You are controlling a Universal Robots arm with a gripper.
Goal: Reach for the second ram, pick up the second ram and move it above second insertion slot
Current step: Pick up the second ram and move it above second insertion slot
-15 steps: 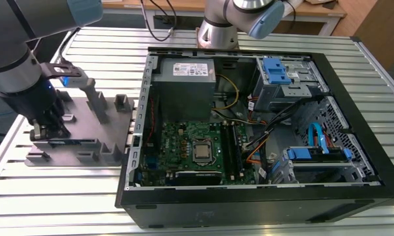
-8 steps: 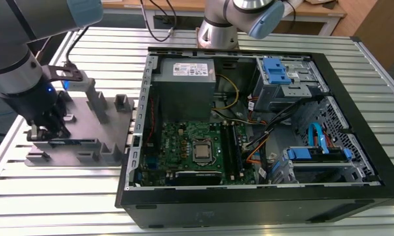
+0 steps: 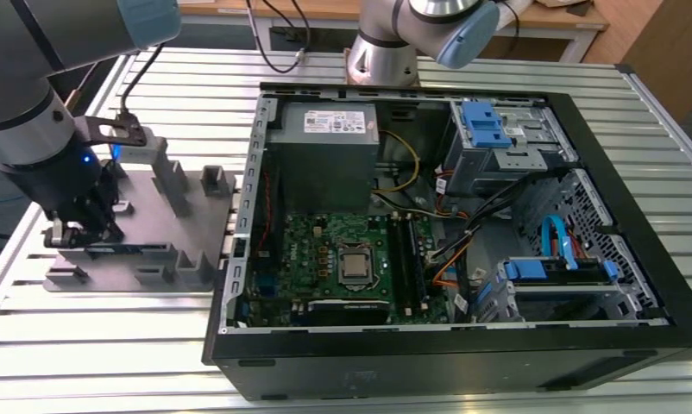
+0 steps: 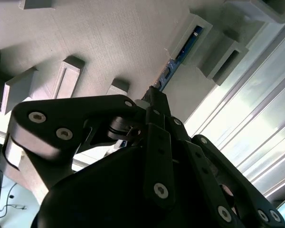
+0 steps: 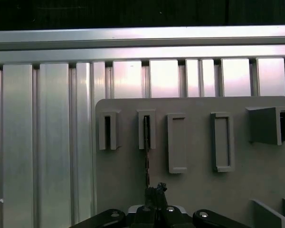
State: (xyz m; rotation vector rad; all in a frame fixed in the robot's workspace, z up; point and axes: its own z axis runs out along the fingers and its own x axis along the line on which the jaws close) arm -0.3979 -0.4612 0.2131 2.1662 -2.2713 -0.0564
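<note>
Gripper [image 3: 79,235] is down on the grey holder [image 3: 150,207], at the exterior view's left end of the slatted table [image 3: 93,345]. Jaws are drawn narrow, pinching one end of the memory stick [image 3: 128,249], which stands on its long edge in the holder's front row of blocks. The open PC case [image 3: 438,366] sits just beside the holder on the exterior view's right, w/ its metal side wall close to the holder's edge. Taller blocks rise behind the stick. Room is free straight up and toward the table's near edge.

In the first wrist view the stick [image 5: 146,152] is only a thin dark line running from one slotted block to the fingertips [image 5: 154,190], w/ bare plate [image 5: 194,190] either side and table slats [image 5: 38,142] beyond the plate's edge. The second wrist view adds the stick's blue-green face [image 4: 183,50], its far end seated between two blocks, near end at the gripper [image 4: 154,95] tip. The exterior view alone takes in the case and another arm's base [image 3: 380,56] at the table's far side
</note>
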